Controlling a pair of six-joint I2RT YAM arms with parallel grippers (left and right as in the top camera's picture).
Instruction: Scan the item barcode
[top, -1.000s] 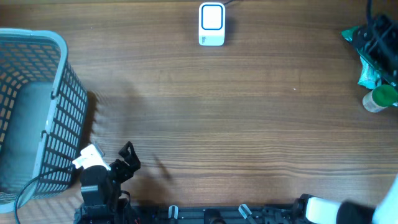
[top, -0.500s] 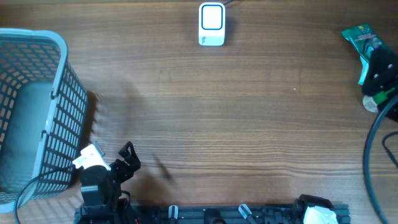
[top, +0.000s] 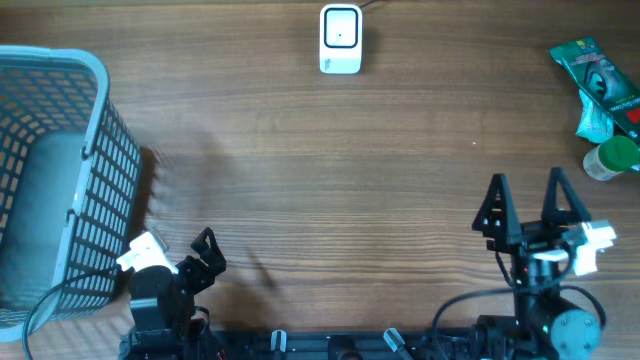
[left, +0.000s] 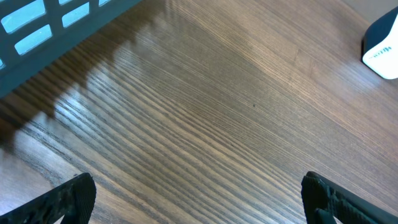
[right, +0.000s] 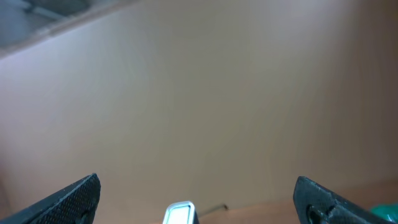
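The white barcode scanner (top: 340, 39) stands upright at the back middle of the table; it also shows as the scanner (left: 382, 42) in the left wrist view and the scanner (right: 180, 214) low in the right wrist view. A green packet (top: 598, 82) and a small green-capped bottle (top: 611, 160) lie at the far right edge. My right gripper (top: 527, 204) is at the front right, open and holding nothing, well short of those items. At the front left my left gripper (top: 210, 252) is open and holding nothing, over bare wood (left: 199, 155).
A grey-blue plastic basket (top: 96, 180) stands at the left edge, close beside the left arm; its slotted wall (left: 56, 25) fills the top left of the left wrist view. A cable runs from the scanner off the back edge.
My right arm has drawn back from the items at the far right edge to the front right, its gripper open with nothing in it. The left arm has not moved.
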